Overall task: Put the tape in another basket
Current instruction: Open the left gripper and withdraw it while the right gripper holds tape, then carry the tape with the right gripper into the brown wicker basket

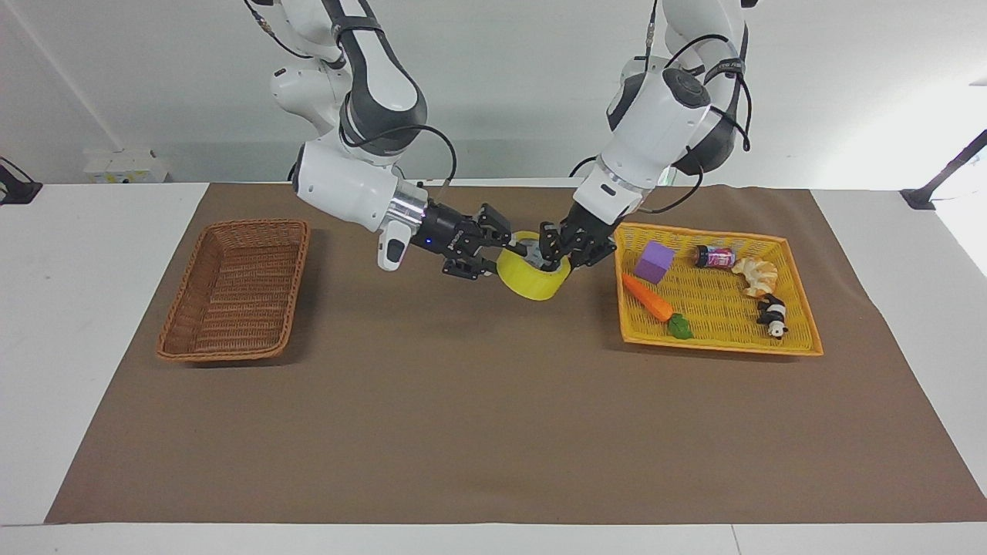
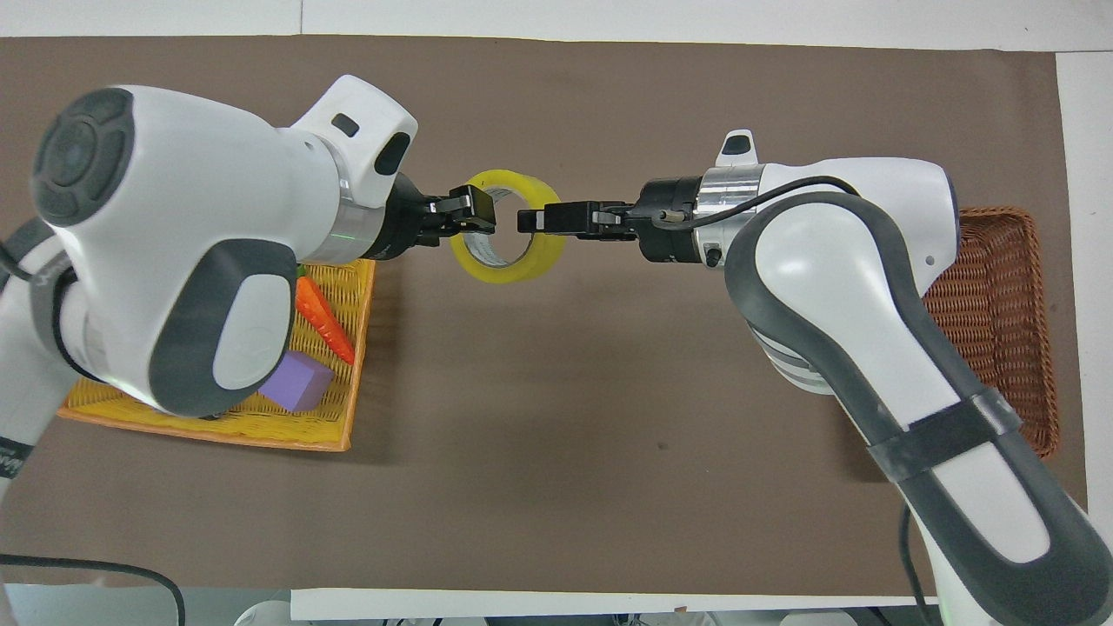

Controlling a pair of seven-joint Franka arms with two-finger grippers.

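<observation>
The yellow tape (image 1: 530,282) hangs in the air over the middle of the brown mat, between both grippers; it also shows in the overhead view (image 2: 509,271). My right gripper (image 1: 505,250) (image 2: 527,217) reaches in from the wicker basket's end and is shut on the roll's wall. My left gripper (image 1: 550,257) (image 2: 481,215) comes from the yellow tray's end; its fingers stand open around the roll's rim toward the tray. The brown wicker basket (image 1: 297,266) (image 2: 991,296) sits empty at the right arm's end of the table.
A flat yellow woven tray (image 1: 717,347) (image 2: 261,435) at the left arm's end holds a carrot (image 1: 648,298), a purple cube (image 1: 655,260), a small can (image 1: 715,256), a pastry (image 1: 756,274) and a panda toy (image 1: 773,316).
</observation>
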